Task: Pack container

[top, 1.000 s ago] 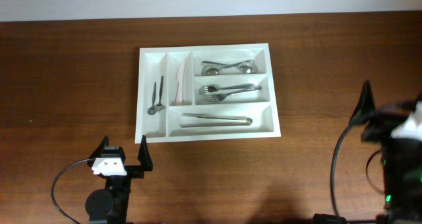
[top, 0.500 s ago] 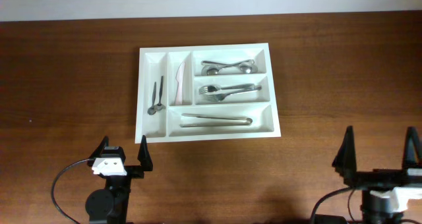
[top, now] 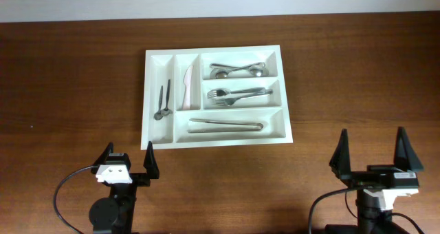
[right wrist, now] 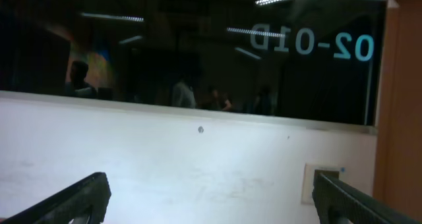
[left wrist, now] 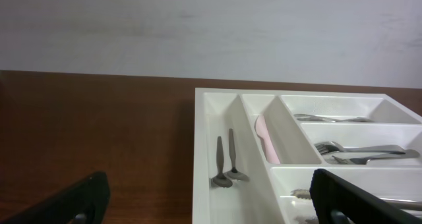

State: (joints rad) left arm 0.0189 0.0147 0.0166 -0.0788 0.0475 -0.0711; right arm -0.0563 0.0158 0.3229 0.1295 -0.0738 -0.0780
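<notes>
both arms sit at the near edge of the dark, wood-grain table [top: 69,89]. the left gripper [top: 128,150] and right gripper [top: 371,141] are each spread wide and hold nothing. beyond them, mid-table, the container [top: 234,143] is a smooth white plastic tray and looks fully packed. what look like slim steel tongs [top: 225,125] lie in the nearest long slot, then forks [top: 237,94], with spoons [top: 237,70] farthest. two small dark teaspoons [top: 163,102] and a pale pink knife [top: 187,86] fill the upright slots. no loose cutlery shows on the table, so the job seems done.

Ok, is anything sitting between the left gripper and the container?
Nothing visible does. In the overhead view only bare table lies between the open left gripper and the near left corner of the container. The left wrist view shows the same bare strip of wood.
</notes>
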